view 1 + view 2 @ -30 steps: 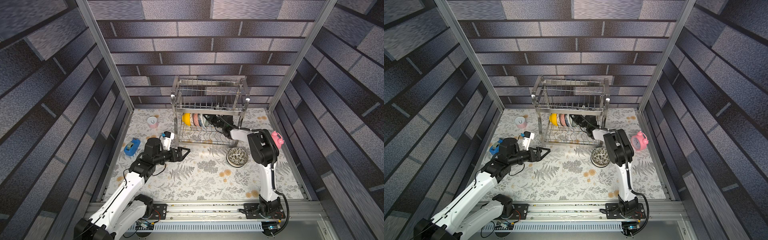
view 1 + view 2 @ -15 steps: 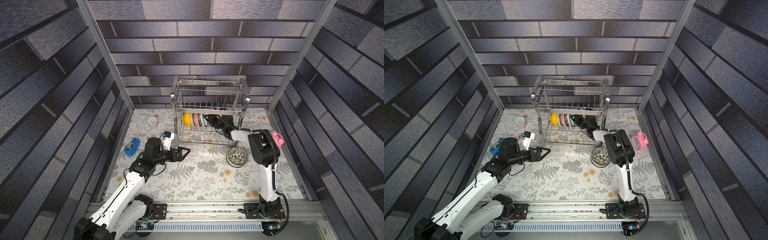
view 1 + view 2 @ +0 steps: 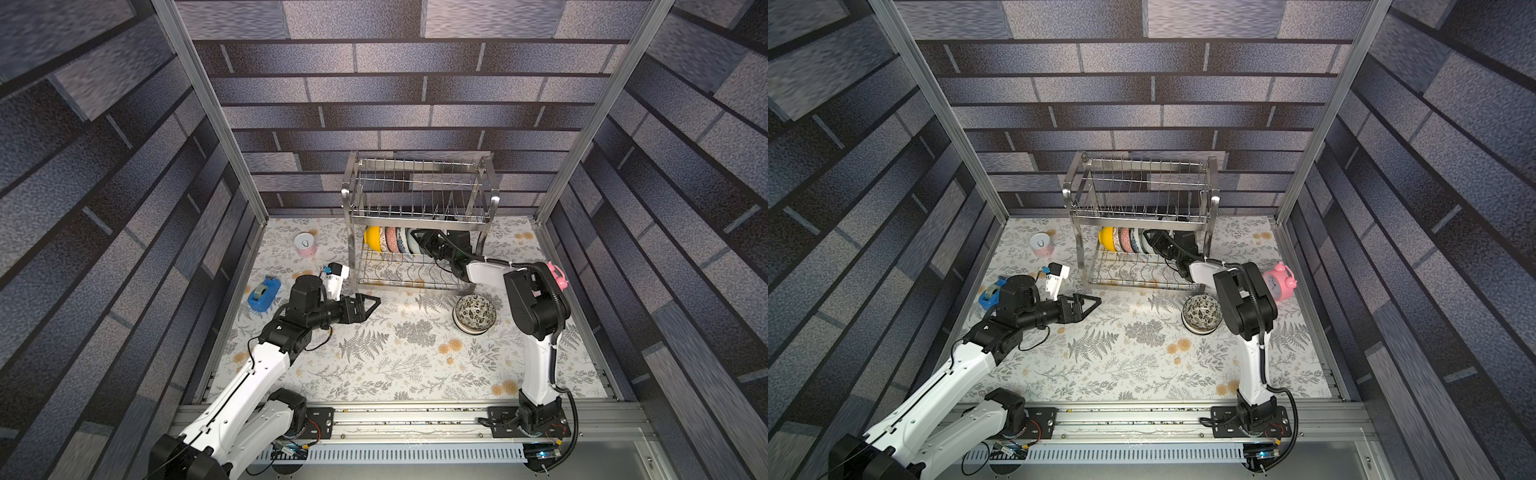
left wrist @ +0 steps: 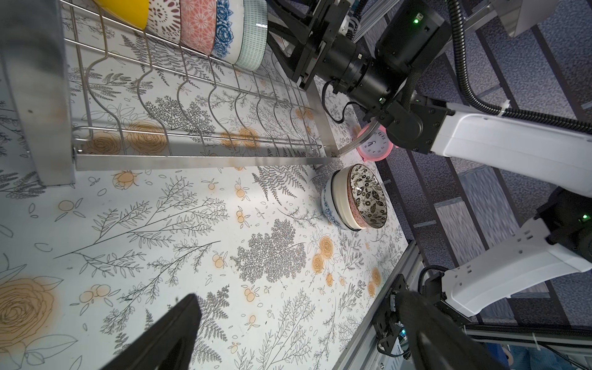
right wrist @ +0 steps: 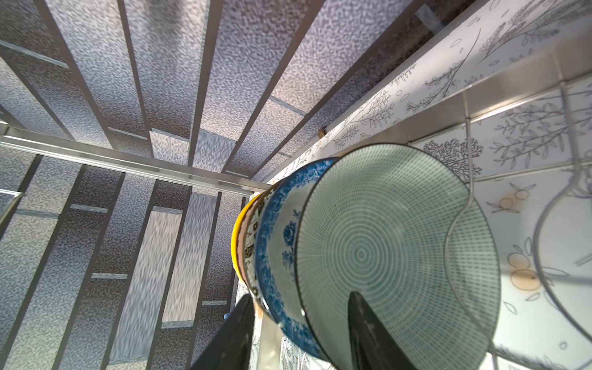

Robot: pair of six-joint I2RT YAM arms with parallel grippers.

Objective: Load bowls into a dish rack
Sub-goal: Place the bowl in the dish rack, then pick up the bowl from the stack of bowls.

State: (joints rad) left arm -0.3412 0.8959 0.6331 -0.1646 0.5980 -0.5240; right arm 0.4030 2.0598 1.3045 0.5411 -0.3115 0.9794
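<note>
The steel dish rack (image 3: pixel 415 227) (image 3: pixel 1142 221) stands at the back of the mat. Several bowls stand on edge in its lower tier, from a yellow bowl (image 3: pixel 372 238) to a pale green bowl (image 5: pixel 384 250) (image 4: pixel 254 35) at the end of the row. My right gripper (image 3: pixel 422 242) (image 5: pixel 299 296) reaches into that tier, open. One finger sits inside the green bowl and the other outside the blue-patterned bowl (image 5: pixel 275 256), with gaps on both sides. Several nested bowls, a dark leaf-patterned one (image 3: pixel 474 313) (image 4: pixel 366 195) on top, rest on the mat. My left gripper (image 3: pixel 369 306) (image 4: pixel 298 336) hovers open and empty before the rack.
A pink-and-white can (image 3: pixel 305 246) and a blue tape dispenser (image 3: pixel 264 293) lie left of the rack. A pink alarm clock (image 3: pixel 1280 280) stands right of it, behind my right arm. The rack's upper tier holds no dishes.
My right gripper's jaws have spread apart and let go of the pale green bowl, which now stands in the rack. My left arm has stayed where it was.
</note>
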